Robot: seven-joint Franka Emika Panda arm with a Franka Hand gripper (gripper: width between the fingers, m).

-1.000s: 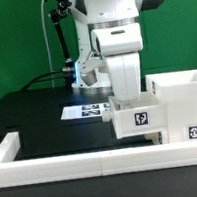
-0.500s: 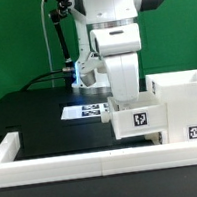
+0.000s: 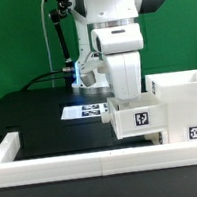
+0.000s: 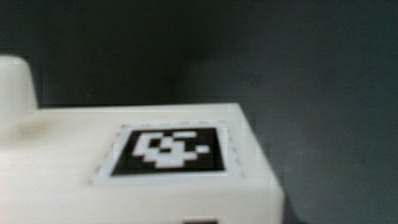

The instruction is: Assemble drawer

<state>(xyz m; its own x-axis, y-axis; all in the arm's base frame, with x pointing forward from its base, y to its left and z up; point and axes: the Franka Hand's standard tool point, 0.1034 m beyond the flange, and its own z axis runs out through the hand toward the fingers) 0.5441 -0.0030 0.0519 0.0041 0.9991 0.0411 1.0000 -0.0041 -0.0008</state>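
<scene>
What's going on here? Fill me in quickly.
A Franka arm is putting a white plastic drawer unit together. Its wrist sits low over a tagged tray, which is partly slid into the box-shaped casing on the exterior view's right. The jaws are hidden behind the tray's front wall, so a grip cannot be confirmed. The wrist view shows only a tagged white face close up. The marker board lies on the black table, with the border rail in front.
</scene>
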